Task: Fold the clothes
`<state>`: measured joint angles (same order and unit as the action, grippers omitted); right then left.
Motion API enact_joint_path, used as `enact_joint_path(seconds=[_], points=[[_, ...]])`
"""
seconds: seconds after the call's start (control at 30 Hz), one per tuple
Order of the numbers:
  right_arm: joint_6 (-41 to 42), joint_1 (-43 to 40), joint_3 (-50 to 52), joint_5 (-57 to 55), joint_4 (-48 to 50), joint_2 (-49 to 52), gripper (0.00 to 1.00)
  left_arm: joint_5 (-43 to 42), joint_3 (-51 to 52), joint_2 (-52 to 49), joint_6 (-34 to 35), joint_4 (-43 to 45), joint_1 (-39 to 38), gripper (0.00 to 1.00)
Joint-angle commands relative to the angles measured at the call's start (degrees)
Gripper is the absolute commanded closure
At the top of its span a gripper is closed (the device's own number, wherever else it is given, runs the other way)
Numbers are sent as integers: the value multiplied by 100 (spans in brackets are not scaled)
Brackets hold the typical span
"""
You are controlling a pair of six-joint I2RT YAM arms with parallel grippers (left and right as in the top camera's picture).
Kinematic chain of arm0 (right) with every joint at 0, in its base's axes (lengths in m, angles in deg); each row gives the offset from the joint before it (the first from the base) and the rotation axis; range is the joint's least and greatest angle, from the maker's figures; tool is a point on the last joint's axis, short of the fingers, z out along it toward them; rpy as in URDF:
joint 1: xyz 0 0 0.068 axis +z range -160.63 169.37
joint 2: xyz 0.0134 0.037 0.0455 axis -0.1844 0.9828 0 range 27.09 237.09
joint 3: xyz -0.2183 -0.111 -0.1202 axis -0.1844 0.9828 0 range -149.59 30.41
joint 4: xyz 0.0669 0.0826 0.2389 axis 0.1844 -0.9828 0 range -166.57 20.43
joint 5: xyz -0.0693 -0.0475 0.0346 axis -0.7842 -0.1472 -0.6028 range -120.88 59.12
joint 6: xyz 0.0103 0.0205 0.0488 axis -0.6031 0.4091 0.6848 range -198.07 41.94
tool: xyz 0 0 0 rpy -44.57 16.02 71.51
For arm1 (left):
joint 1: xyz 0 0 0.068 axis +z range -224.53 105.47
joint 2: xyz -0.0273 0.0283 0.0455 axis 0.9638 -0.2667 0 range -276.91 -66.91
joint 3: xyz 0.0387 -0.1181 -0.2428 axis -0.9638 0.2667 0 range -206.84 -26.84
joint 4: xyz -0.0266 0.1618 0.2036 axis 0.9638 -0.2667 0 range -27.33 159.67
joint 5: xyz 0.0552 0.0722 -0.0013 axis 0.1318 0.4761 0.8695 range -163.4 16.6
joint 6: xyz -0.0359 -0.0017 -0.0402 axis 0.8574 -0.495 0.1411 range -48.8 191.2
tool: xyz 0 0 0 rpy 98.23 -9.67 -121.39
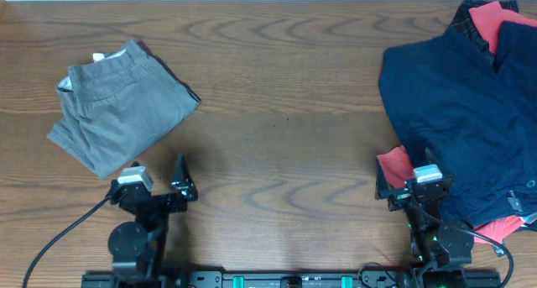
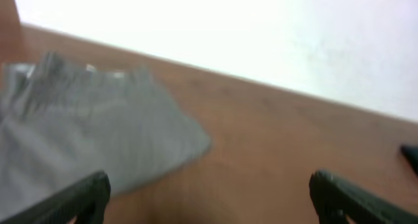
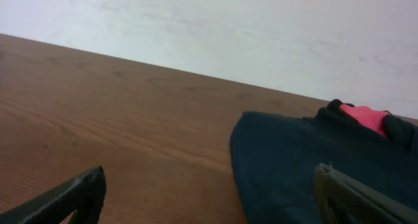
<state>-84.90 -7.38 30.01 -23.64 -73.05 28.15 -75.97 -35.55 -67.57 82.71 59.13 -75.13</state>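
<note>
The grey trousers (image 1: 122, 103) lie folded into a compact bundle at the table's far left; the left wrist view shows them blurred at the left (image 2: 78, 139). A pile of navy clothes (image 1: 470, 112) with red pieces (image 1: 491, 23) lies at the right, and it also shows in the right wrist view (image 3: 307, 165). My left gripper (image 1: 159, 183) is open and empty, just in front of the trousers and apart from them. My right gripper (image 1: 407, 183) is open and empty at the near edge of the navy pile.
The brown wooden table (image 1: 285, 112) runs between the two heaps. A white wall (image 3: 228, 28) stands behind the table. A black cable (image 1: 59, 233) trails from the left arm at the front left.
</note>
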Motion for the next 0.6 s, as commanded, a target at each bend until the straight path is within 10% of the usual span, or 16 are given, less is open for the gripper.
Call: enact_joint_path(seconds=[0.0,0.57], points=[[-72,46,7,-39,-15,-26,1,70,577,57,-144,621,-13,2],[-72,46,7,-39,-15,-26,1,50,844,44,-140,675,-46,2]])
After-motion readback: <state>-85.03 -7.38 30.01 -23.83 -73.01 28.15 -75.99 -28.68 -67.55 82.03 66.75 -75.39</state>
